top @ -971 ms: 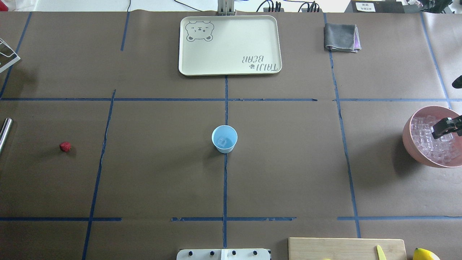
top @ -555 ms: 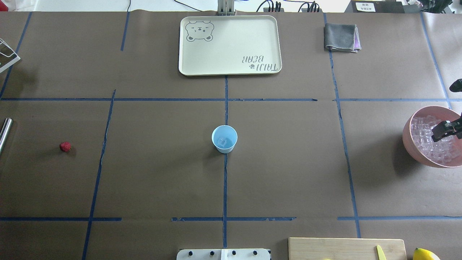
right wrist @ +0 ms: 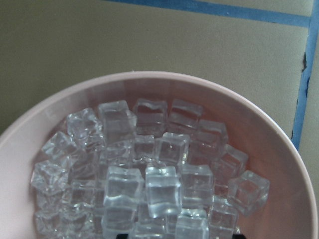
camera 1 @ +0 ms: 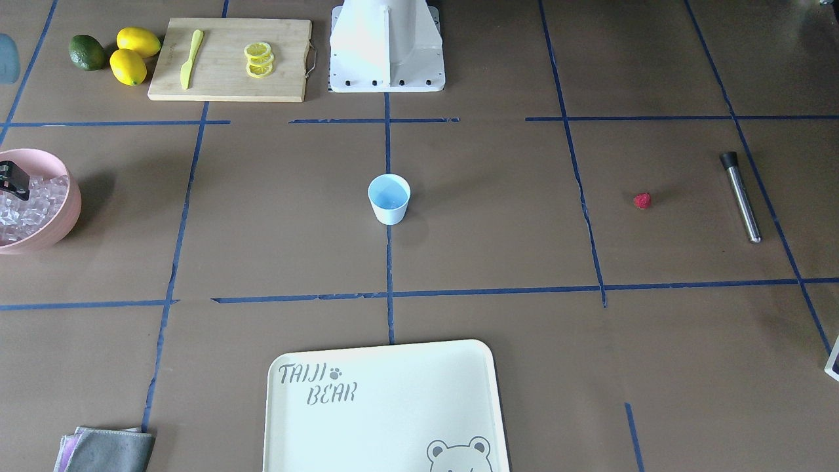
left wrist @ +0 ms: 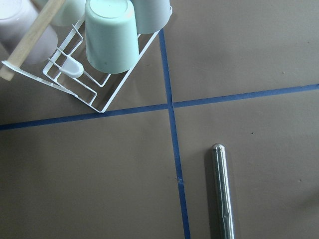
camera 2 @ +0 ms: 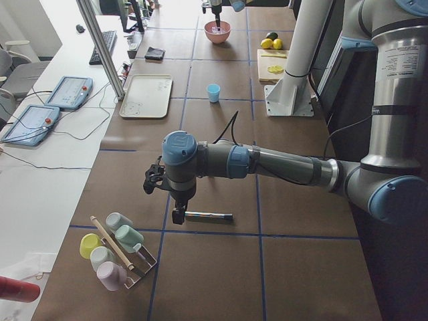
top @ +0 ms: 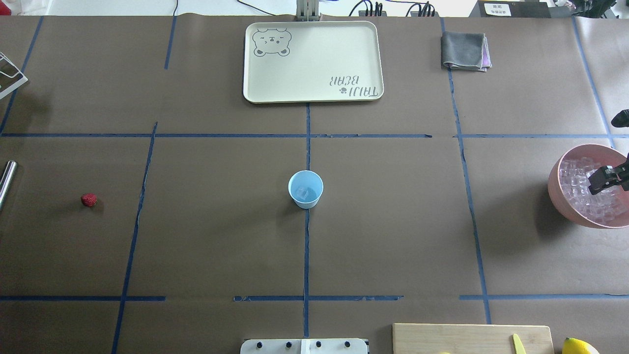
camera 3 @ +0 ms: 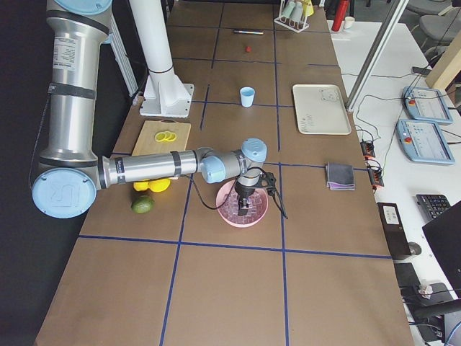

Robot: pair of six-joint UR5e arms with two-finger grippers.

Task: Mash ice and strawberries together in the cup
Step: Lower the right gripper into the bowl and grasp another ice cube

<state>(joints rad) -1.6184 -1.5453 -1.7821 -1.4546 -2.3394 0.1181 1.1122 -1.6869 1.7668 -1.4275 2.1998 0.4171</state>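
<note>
In the front-facing view you see the cup [camera 1: 389, 198] upright at the table's centre and the strawberry [camera 1: 642, 200] well apart from it, near a metal rod [camera 1: 741, 196]. Overhead, the right gripper [top: 603, 180] hangs over the ice [top: 577, 194] in the pink bowl [top: 557, 199]; you cannot tell how wide it stands. From the left end, the left gripper [camera 2: 178, 215] hovers above the rod, its spacing unreadable.

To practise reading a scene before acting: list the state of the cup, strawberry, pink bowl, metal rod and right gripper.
cup: upright, one ice cube inside.
strawberry: on the table, outside the cup.
pink bowl: upright, full of ice.
metal rod: lying flat.
right gripper: over the bowl; open or shut unclear.
</note>
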